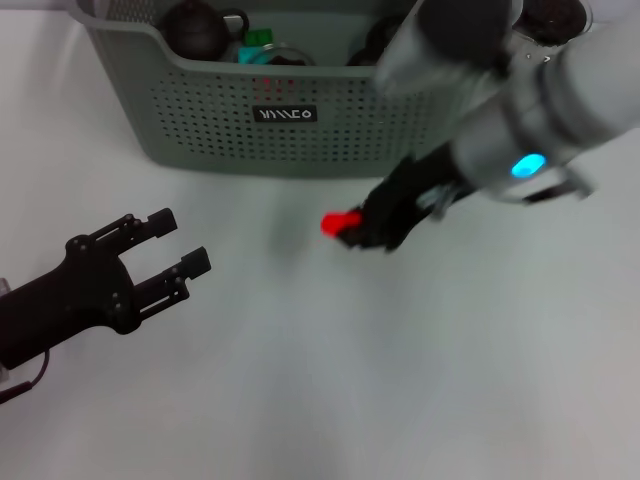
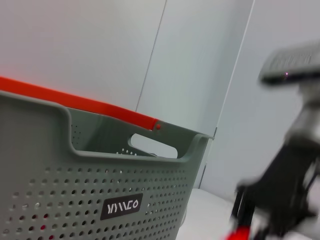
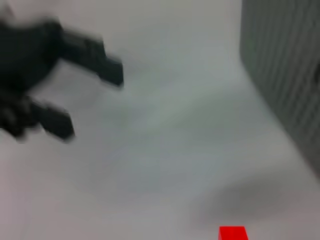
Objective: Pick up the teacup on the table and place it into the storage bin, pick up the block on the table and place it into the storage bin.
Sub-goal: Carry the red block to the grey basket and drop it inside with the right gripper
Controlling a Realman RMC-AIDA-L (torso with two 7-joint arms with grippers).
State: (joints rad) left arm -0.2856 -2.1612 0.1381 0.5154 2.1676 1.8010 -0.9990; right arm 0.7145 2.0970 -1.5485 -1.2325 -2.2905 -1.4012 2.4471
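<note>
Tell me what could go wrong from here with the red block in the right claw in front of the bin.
1. The right claw holds the red block only at its tip, so it may slip out during the lift.
2. The block sits low in front of the storage bin; without enough height it could strike the perforated front wall.
3. The bin already holds dark items, so the dropped block might bounce off them.
The left claw is open, apart above the table.

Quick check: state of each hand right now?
Left hand: open, empty, hovering over the table.
Right hand: shut on the red block, in front of the storage bin.
</note>
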